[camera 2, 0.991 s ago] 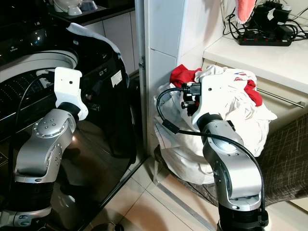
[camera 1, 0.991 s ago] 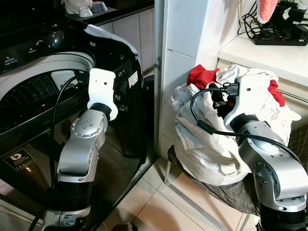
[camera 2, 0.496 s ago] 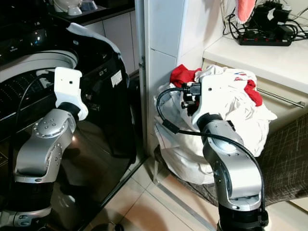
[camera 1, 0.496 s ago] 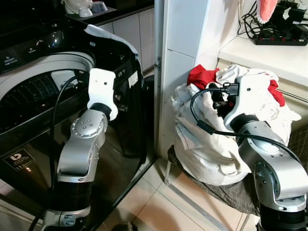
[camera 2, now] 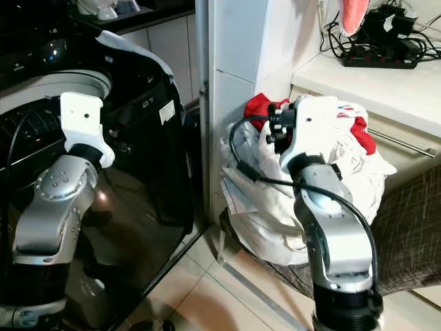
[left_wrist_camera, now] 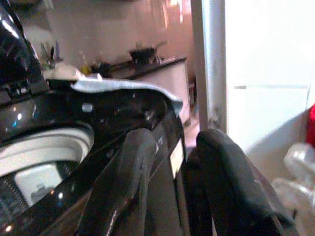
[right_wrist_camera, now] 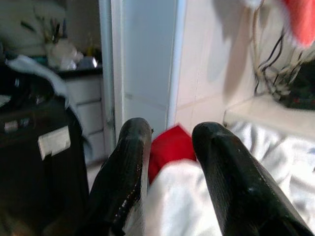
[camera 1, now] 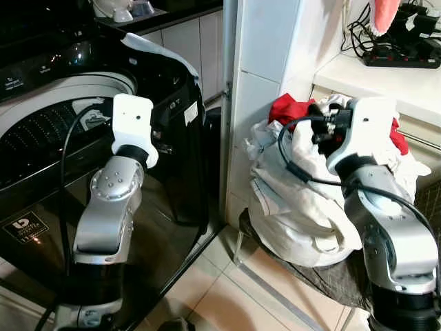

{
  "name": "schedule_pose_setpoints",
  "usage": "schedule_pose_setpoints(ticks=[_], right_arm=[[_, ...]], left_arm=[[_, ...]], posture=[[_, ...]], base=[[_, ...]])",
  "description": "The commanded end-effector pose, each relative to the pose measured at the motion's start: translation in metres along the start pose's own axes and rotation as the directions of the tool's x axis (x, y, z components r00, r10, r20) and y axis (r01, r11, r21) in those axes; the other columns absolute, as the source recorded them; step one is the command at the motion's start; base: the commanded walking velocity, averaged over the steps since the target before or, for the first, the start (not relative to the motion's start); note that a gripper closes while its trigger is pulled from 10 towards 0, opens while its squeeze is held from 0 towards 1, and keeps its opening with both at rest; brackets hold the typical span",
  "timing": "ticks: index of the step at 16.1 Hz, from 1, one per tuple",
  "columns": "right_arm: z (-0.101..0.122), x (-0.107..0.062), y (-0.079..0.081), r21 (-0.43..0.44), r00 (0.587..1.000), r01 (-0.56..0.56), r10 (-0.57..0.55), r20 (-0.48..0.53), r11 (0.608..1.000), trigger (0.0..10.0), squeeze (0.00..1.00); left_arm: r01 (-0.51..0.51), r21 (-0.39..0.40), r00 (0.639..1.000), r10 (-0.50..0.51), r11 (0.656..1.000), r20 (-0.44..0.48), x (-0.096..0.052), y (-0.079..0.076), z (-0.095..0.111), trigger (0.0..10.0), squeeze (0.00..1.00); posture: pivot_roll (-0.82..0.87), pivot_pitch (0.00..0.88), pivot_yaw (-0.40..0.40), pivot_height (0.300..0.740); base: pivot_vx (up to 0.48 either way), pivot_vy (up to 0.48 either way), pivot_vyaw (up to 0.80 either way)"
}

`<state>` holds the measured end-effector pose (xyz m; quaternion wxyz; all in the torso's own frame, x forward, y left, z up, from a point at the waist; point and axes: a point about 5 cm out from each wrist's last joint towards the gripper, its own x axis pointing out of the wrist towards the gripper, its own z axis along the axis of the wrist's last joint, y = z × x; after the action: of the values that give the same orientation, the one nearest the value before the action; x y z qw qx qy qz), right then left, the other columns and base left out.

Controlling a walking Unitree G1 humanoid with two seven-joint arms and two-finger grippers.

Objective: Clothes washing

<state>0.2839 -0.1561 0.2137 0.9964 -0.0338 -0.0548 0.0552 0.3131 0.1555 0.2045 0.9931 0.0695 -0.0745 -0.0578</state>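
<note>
Over on the left stands the black top-loading washing machine [camera 1: 41, 131], its lid up and the pale rim of the drum showing. A white cloth [camera 1: 162, 52] lies draped over the machine's back corner. The left hand [left_wrist_camera: 172, 196] is raised at the machine's front right corner, beside the drum opening, and its two black fingers [left_wrist_camera: 123, 182] stand slightly apart with nothing between them. Behind the machine, a dark surface [camera 1: 172, 15] carries some white crockery.

Between the machine and the laundry rises a white tiled pillar [camera 1: 265, 76]. Just to the right of it sits the pile of clothes [camera 1: 296, 207], mostly crumpled white fabric heaped high on a dark fabric-covered chair [camera 1: 331, 276] on the tiled floor. A red garment [camera 1: 289, 109] pokes out at the top of the heap, on the side next to the pillar.

The right hand [right_wrist_camera: 170, 162] hovers over the top of the pile, pointing toward the red garment, its fingers [right_wrist_camera: 226, 177] parted and empty. Farther right, a white surface [camera 1: 393, 79] holds a black power strip [camera 1: 403, 58] with a tangle of cables, and something pink [camera 1: 382, 14] hangs above it.
</note>
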Motion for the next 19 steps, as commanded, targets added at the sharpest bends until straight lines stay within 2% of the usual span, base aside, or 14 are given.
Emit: schedule_pose_setpoints(ticks=[1, 4, 6, 12, 19], right_arm=[[-0.005, -0.002, 0.002, -0.006, 1.0, -0.024, 0.024, -0.012, 1.0, 10.0, 0.0], [-0.001, -0.005, 0.003, 0.031, 1.0, -0.011, 0.01, 0.022, 0.999, 10.0, 0.0], [-0.001, -0.004, 0.001, 0.019, 1.0, 0.0, 0.0, 0.017, 1.0, 10.0, 0.0], [0.005, 0.002, -0.002, -0.031, 0.999, -0.027, 0.027, 0.025, 0.999, 10.0, 0.0], [0.005, 0.0, 0.002, -0.025, 0.998, -0.066, 0.067, 0.022, 0.998, 10.0, 0.0]], left_arm=[[-0.008, -0.017, 1.0, 0.008, 1.0, -0.002, 0.0, 0.001, -0.006, 10.0, 0.0], [0.031, -0.018, 0.999, -0.03, 0.999, 0.034, 0.004, -0.002, 0.0, 10.0, 0.0], [0.034, -0.015, 0.998, -0.033, 0.999, 0.046, 0.004, -0.003, 0.004, 10.0, 0.0], [0.0, -0.025, 0.998, 0.002, 1.0, 0.059, 0.004, -0.002, 0.004, 10.0, 0.0], [-0.008, -0.008, 0.998, 0.009, 1.0, 0.064, 0.003, 0.001, 0.006, 10.0, 0.0]], posture=[[-0.03, 0.0, 0.058, 0.74], [-0.04, 0.0, 0.06, 0.74], [-0.04, 0.0, 0.054, 0.74], [-0.03, 0.0, 0.032, 0.74], [-0.02, 0.0, 0.039, 0.74]], base=[[0.0, 0.0, 0.0], [0.185, 0.0, -0.17], [0.296, 0.0, -0.52], [0.296, 0.0, 0.0], [0.308, 0.0, 0.0]])
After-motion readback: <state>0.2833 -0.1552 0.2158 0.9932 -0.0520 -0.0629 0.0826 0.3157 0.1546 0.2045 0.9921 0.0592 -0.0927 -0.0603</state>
